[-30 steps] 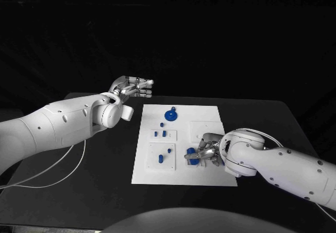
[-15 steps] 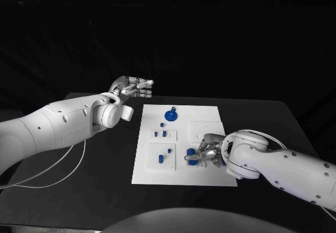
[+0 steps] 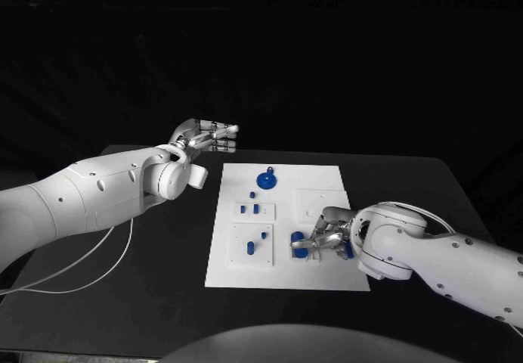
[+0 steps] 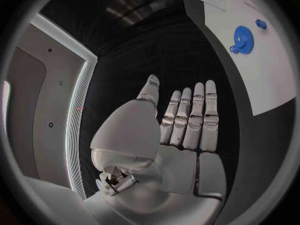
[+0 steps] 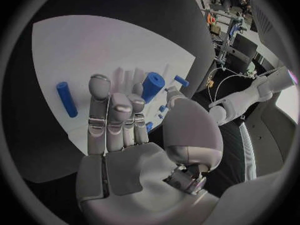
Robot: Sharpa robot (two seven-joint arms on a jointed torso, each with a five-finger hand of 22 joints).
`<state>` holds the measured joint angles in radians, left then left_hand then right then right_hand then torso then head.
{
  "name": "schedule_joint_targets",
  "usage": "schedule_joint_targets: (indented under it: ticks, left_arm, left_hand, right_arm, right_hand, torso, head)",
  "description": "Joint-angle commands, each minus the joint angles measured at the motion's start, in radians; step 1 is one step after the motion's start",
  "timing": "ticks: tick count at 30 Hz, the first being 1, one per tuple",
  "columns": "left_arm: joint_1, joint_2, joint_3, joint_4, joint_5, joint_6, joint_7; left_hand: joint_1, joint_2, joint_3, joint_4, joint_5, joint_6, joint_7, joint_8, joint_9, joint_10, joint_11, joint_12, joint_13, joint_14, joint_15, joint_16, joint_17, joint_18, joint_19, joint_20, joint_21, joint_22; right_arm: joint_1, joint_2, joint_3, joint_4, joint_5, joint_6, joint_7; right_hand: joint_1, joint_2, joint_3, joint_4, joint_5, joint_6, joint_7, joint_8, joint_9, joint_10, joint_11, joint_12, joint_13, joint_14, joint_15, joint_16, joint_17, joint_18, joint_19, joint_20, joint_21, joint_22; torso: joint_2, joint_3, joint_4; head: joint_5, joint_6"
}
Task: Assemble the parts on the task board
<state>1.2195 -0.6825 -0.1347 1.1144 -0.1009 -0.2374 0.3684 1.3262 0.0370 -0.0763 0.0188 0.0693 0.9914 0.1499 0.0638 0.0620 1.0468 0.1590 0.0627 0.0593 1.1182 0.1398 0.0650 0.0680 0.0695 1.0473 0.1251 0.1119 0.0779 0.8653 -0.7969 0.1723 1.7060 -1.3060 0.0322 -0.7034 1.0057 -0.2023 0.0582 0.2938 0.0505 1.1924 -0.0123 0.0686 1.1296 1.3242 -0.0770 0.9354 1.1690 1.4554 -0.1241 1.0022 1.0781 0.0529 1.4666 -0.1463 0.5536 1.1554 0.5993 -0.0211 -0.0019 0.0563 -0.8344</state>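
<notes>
Looking at the near side of the bench (image 3: 163,302) first, the right hand (image 3: 327,238) has crept a little higher and toward the robot over the last second, and its arm has slid along with it. It hovers well above the right-hand part of the task board (image 3: 286,276), right where a couple of blue parts cluster. In the right wrist view the fingers (image 5: 115,117) stand close together and curled, with a chunky blue cylinder (image 5: 152,86) just past the fingertips and a thinner blue peg (image 5: 66,99) lying flat on the white plate off to the side. Whether the hand is actually pinching the cylinder, or touching it at all, can't tell from these shots; nothing plainly sits in the palm.

So the read is that it's near that cylinder, not moving it, and the job is nowhere near done, since loose pieces are lying around the board.

Further out, more small blue parts (image 3: 253,207) sit in the middle plate area, and the blue gear (image 3: 266,180) is near the far end of the board.

Farthest back, the left hand (image 3: 207,136) hasn't budged at all: it hovers off the board's far left corner, fingers together, nothing in it.
</notes>
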Motion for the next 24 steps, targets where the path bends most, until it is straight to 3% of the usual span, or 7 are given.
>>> schedule_joint_targets:
  ticks: [1, 10, 24]
  left_arm:
    - [-0.001, 0.0, 0.001, 0.003, 0.0, 0.004, 0.005]
    - [-0.001, 0.0, 0.001, 0.001, -0.001, 0.002, -0.002]
    - [-0.001, 0.001, 0.001, -0.003, -0.001, 0.005, -0.004]
  left_hand:
    - [-0.009, -0.003, 0.0, 0.006, 0.001, -0.002, 0.006, 0.0, 0.0, -0.008, -0.002, -0.002, -0.001, -0.007, 0.001, -0.003, 0.001, 0.02, -0.003, 0.005, 0.005, -0.002]
    - [-0.009, -0.005, 0.001, 0.008, 0.0, -0.003, 0.006, 0.001, 0.0, -0.008, -0.002, -0.002, -0.001, -0.009, 0.002, -0.003, 0.001, 0.021, -0.004, 0.005, 0.004, -0.002]
    - [-0.012, -0.004, 0.001, 0.013, -0.001, -0.038, 0.01, -0.002, -0.002, -0.01, -0.001, -0.002, -0.001, -0.011, 0.003, -0.003, 0.001, 0.021, -0.005, 0.006, 0.003, -0.002]
  right_arm:
    - [-0.001, -0.007, 0.004, 0.006, 0.001, 0.012, 0.016]
    - [-0.001, -0.028, 0.017, 0.017, 0.041, 0.049, 0.04]
    - [-0.006, -0.045, 0.021, 0.017, 0.071, 0.1, 0.064]
  right_hand:
    - [0.022, 0.008, -0.005, -0.001, 0.001, 0.009, 0.001, -0.004, 0.001, 0.002, 0.005, -0.004, 0.0, 0.003, 0.001, -0.004, 0.0, -0.001, 0.044, 0.0, 0.002, 0.0]
    - [0.032, 0.011, -0.014, -0.002, 0.003, 0.008, 0.002, -0.004, 0.004, 0.001, 0.006, -0.003, 0.0, 0.002, 0.003, -0.005, -0.003, 0.002, 0.044, 0.002, 0.001, -0.001]
    - [0.08, 0.02, -0.017, -0.006, 0.004, 0.009, 0.003, -0.003, 0.009, -0.002, 0.007, -0.001, -0.003, 0.001, 0.004, -0.004, -0.005, 0.003, 0.043, 0.003, 0.0, -0.001]
  torso:
    - [0.0, 0.0002, 0.0003]
    - [0.0, 0.0002, -0.0006]
    - [0.0, -0.0013, 0.0017]
  head:
    - [-0.004, 0.004]
    - [-0.003, 0.006]
    - [-0.009, 0.007]
